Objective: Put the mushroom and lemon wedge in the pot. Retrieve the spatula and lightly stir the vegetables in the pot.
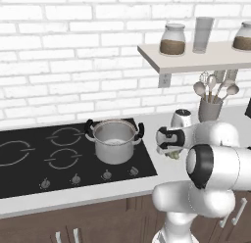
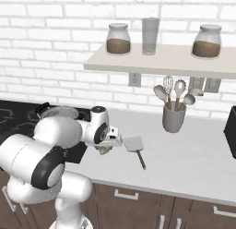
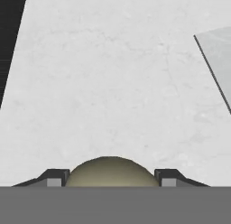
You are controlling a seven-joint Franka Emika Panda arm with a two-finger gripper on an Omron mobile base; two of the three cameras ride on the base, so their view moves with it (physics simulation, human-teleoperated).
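My gripper [image 3: 111, 180] hangs just above the grey counter, right of the cooktop, shut on a rounded olive-beige mushroom [image 3: 111, 171] that fills the gap between the finger tips. The same mushroom [image 2: 105, 150] shows beneath the hand in the right base view. The shiny steel pot [image 1: 115, 141] with black side handles stands on the cooktop's right burner, left of the hand. The spatula [image 2: 133, 143] lies flat on the counter just right of the gripper, its dark handle pointing toward the counter's front edge. The lemon wedge is out of view.
A grey utensil cup [image 2: 174, 117] with spoons and a whisk stands by the wall at the back right. A shelf [image 2: 161, 64] with jars and a glass hangs above it. The black cooktop [image 1: 29, 168] lies to the left, with knobs along its front.
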